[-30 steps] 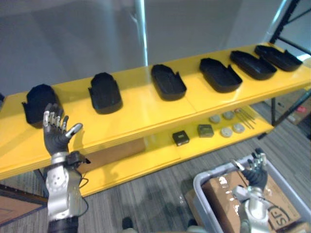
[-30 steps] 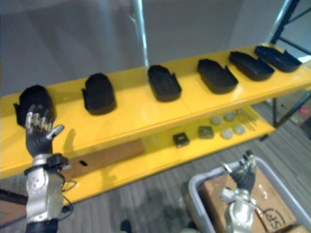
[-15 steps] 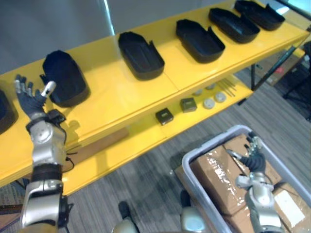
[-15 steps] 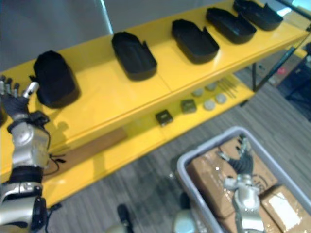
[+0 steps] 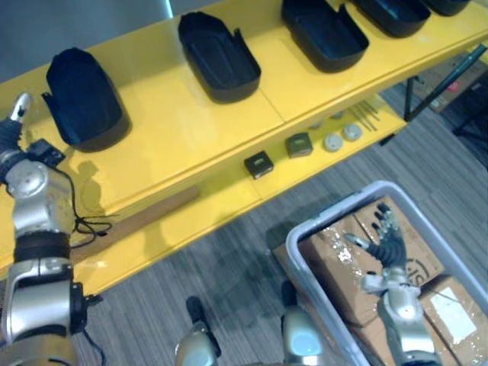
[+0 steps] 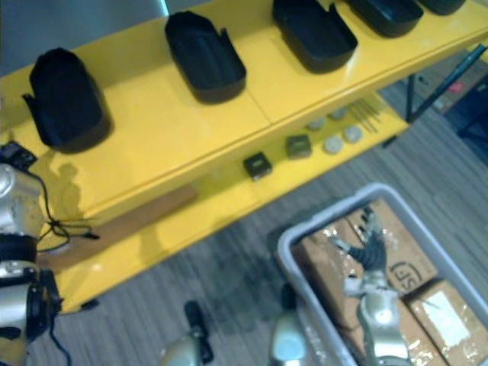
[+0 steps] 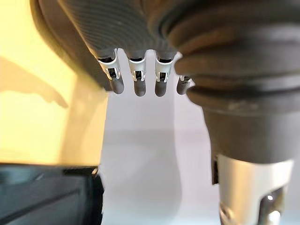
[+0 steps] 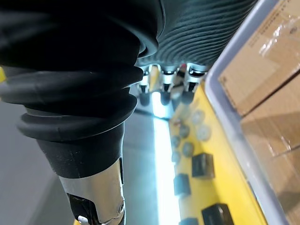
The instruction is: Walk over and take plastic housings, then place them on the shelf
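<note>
The yellow shelf [image 5: 191, 130] has two boards, and a grey wall [image 5: 91, 19] stands behind it. On its glossy upper board the black plastic housings lie in a row, well apart from one another. One housing [image 5: 84, 99] is near the shelf's left end, hollow side up. The next [image 5: 219, 57] is about mid-shelf, and three more [image 5: 324, 34] [image 5: 389, 11] lie towards the right end, all four open side up.

On the shelf's lower board, under the right half, sit a small black box [image 5: 259, 164], a greenish box [image 5: 299, 145], some round discs [image 5: 332, 142] and a few thin rods [image 5: 371, 114]. A brown board [image 5: 149, 217] lies on the same level under the left half.

In front of the shelf the floor [image 5: 221, 282] is grey striped carpet. A grey bin [image 5: 329, 212] stands on it off the shelf's right half, packed with cardboard boxes [image 5: 335, 267].

The left hand [image 5: 11, 126] is raised at the shelf's left end, just beside the first housing. Its fingers [image 7: 136, 79] are straight and hold nothing. The right hand [image 5: 387, 245] hovers over the boxes in the bin, well clear of the shelf, fingers spread wide and empty.
</note>
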{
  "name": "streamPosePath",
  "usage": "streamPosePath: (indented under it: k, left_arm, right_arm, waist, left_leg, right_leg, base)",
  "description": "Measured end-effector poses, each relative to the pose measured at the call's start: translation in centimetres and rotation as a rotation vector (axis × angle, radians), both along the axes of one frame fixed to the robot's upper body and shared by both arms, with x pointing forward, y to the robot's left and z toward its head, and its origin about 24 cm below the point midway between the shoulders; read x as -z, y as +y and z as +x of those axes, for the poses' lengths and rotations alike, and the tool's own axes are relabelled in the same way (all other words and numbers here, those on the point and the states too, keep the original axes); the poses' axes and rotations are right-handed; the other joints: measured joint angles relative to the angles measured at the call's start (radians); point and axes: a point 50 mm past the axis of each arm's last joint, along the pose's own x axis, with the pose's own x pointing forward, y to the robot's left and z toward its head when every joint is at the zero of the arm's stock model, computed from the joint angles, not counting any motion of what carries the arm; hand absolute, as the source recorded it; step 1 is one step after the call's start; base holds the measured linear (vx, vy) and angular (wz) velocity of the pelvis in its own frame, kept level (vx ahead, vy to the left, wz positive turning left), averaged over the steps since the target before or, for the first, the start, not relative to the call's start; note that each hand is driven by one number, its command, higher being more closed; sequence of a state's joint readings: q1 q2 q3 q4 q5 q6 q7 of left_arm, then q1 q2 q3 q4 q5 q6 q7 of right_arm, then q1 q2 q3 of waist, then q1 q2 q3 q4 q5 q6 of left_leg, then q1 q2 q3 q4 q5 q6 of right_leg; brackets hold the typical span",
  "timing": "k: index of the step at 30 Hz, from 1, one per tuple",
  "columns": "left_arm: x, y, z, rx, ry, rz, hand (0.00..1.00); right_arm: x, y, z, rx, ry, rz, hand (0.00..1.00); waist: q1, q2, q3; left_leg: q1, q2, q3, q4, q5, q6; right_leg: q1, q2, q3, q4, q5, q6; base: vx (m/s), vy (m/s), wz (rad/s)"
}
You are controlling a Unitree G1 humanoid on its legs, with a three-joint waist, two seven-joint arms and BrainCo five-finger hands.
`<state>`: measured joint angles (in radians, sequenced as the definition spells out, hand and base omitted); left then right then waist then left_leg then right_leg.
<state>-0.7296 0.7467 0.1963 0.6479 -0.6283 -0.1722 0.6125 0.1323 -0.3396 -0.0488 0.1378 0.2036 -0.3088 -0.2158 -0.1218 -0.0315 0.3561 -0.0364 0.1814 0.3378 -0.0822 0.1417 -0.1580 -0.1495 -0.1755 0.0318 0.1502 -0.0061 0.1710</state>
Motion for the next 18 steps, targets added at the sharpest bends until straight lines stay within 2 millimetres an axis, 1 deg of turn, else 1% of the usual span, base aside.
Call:
streamPosePath:
  k: [4,7,12,14,16,18]
  left_arm:
    - [-0.8,0.2,-0.1,-0.011,-0.036,-0.022,0.0]
    - [-1.2,0.7,-0.1,-0.011,-0.004,-0.024,0.0]
    - [-0.9,1.4,0.3,-0.004,0.068,-0.065,0.0]
    - [-1.0,1.6,0.3,0.0,0.068,-0.089,0.0]
    - [-1.3,2.1,0.2,-0.015,0.072,-0.098,0.0]
    - [-1.2,2.2,0.2,-0.015,0.088,-0.104,0.0]
  right_arm:
    - [0.1,0.3,0.0,-0.007,0.004,0.003,0.0]
    - [0.2,0.5,0.1,-0.001,0.002,0.009,0.0]
    - [0.3,1.0,0.2,-0.014,0.004,0.013,0.0]
    - [0.1,1.0,0.4,-0.014,-0.003,0.02,0.0]
    - [-0.2,1.1,0.7,-0.016,-0.018,0.031,0.0]
    - [-0.3,1.1,0.8,-0.016,-0.023,0.031,0.0]
  waist:
    - [0.002,-0.006,0.031]
    - [0.002,-0.008,0.057]
    - [0.003,-0.011,0.066]
    - [0.002,-0.015,0.068]
    - [0.002,-0.023,0.09]
    - [0.002,-0.022,0.101]
  left_leg:
    - [0.001,0.001,-0.001,0.0,0.0,0.0]
    - [0.0,0.002,-0.001,0.0,0.0,0.0]
    - [-0.002,0.002,-0.001,0.0,-0.003,-0.002]
    - [-0.012,0.002,-0.001,0.007,-0.005,-0.001]
    - [-0.04,0.012,-0.006,0.076,-0.037,-0.002]
    - [-0.056,0.017,-0.012,0.107,-0.052,-0.001]
  right_leg:
    - [-0.007,0.0,-0.001,0.022,-0.013,-0.001]
    - [-0.009,0.001,-0.001,0.026,-0.016,-0.001]
    - [-0.013,0.001,-0.001,0.029,-0.019,-0.001]
    - [-0.027,0.001,0.0,0.042,-0.025,-0.001]
    - [-0.029,0.0,0.002,0.051,-0.026,-0.001]
    - [-0.029,0.001,0.002,0.052,-0.026,-0.001]
  base:
    - [0.0,0.0,0.0]
    - [0.0,0.0,0.0]
    - [0.01,0.0,0.0]
    - [0.0,0.0,0.0]
    - [0.0,0.0,0.0]
    - [0.0,0.0,0.0]
